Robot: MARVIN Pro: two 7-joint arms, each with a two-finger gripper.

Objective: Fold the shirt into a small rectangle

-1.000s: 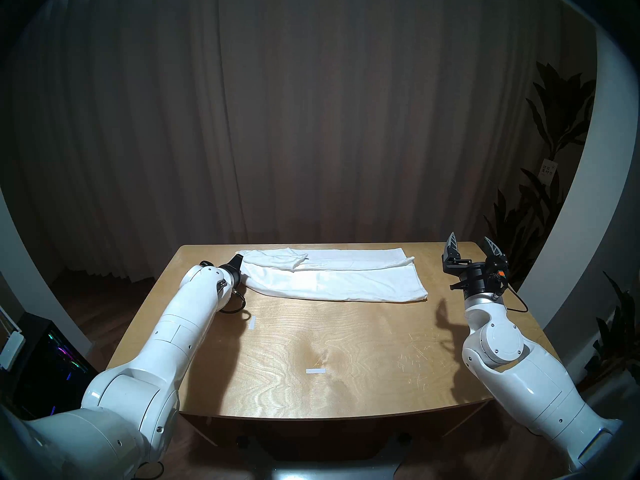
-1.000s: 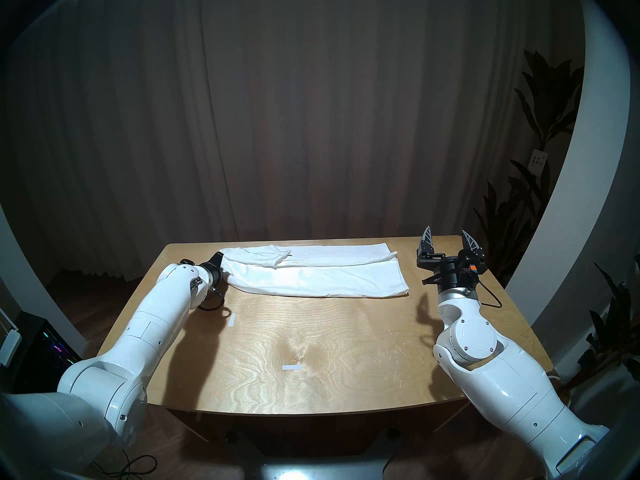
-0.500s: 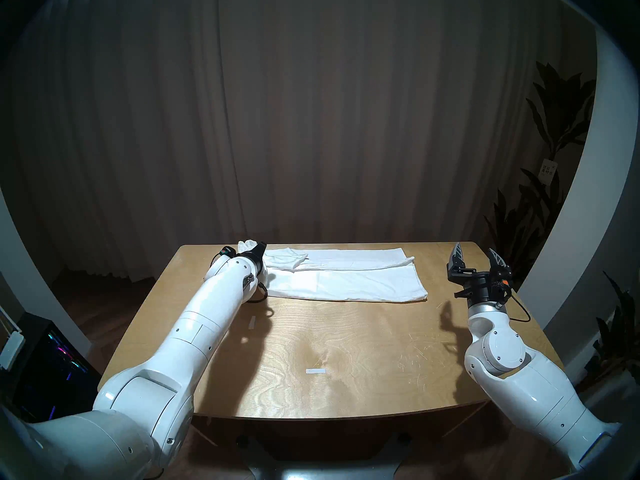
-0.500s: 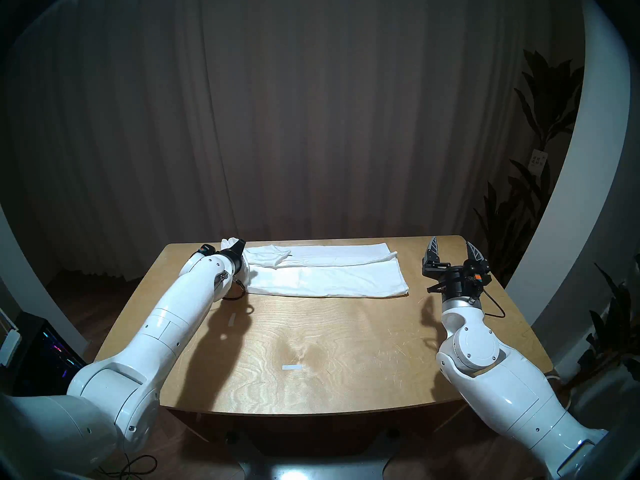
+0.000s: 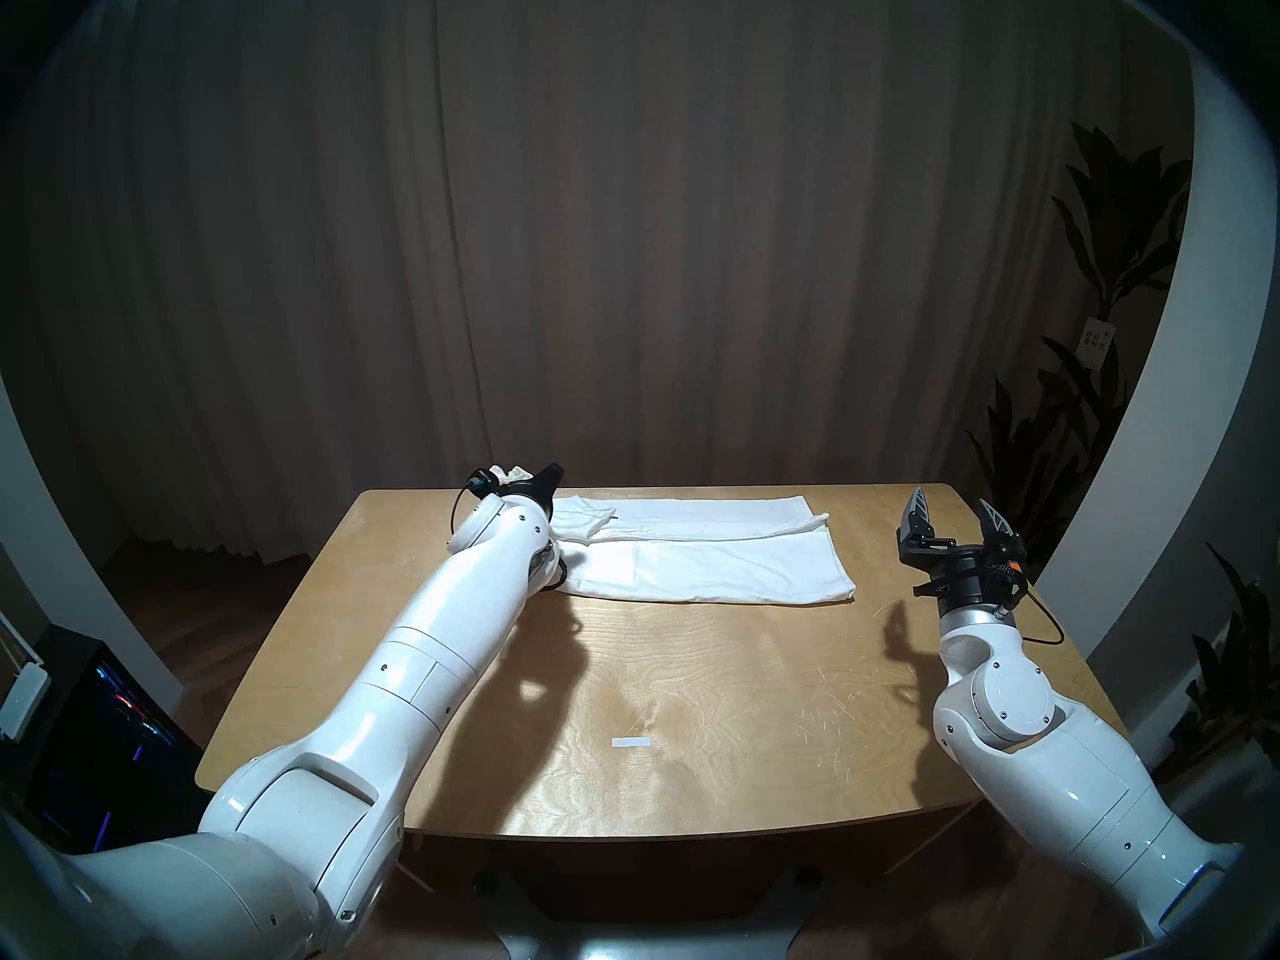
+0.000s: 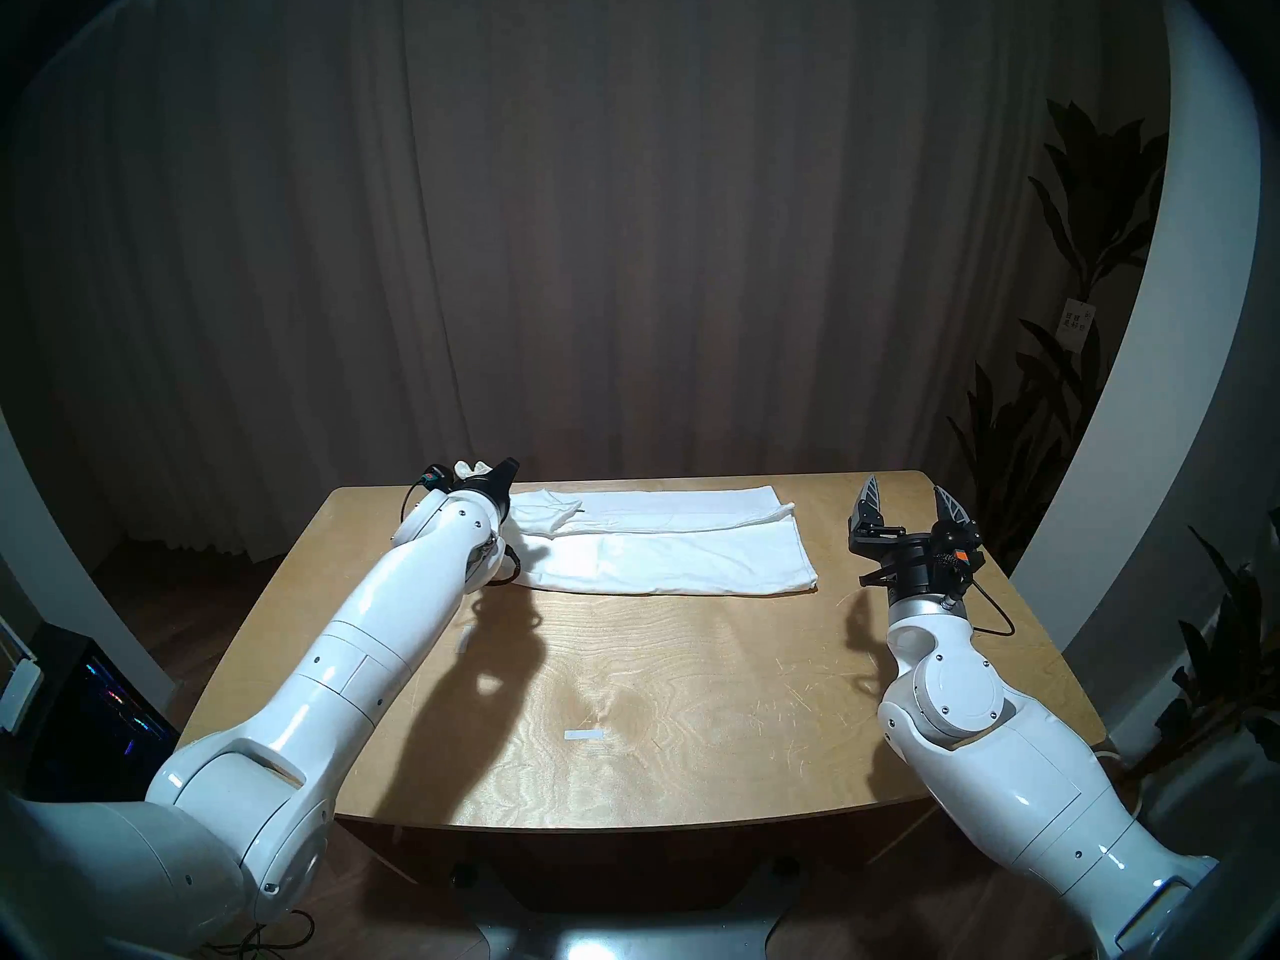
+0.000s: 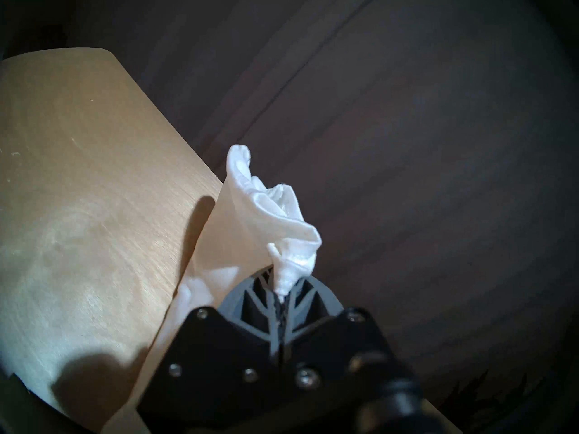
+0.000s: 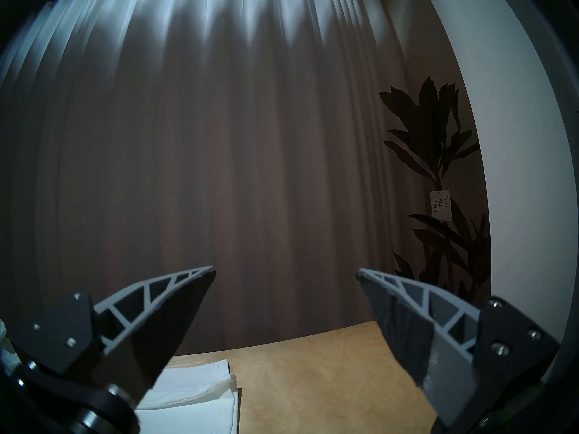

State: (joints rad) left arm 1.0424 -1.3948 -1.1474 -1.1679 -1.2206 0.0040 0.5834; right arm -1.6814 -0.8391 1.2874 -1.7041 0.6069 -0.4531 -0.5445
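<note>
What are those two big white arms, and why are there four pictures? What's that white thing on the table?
They are a robot's two arms. Two pictures come from cameras on its head, looking down at a wooden table. The other two come from little cameras on its wrists. The white thing is a shirt, folded into a long strip. The left gripper is pinched shut on one end of the shirt and holds it up off the table. The right gripper is open and holds nothing. Small white tape strips are stuck on the table.

Count on site: 1 white shirt (image 5: pixel 699 557), 1 wooden table (image 5: pixel 727 695), 2 tape strips (image 5: pixel 632 742) (image 6: pixel 464 640), 2 robot arms with 2 grippers (image 5: pixel 547 477) (image 5: pixel 959 515), 1 curtain (image 5: pixel 623 245), 1 potted plant (image 5: pixel 1108 259).
</note>
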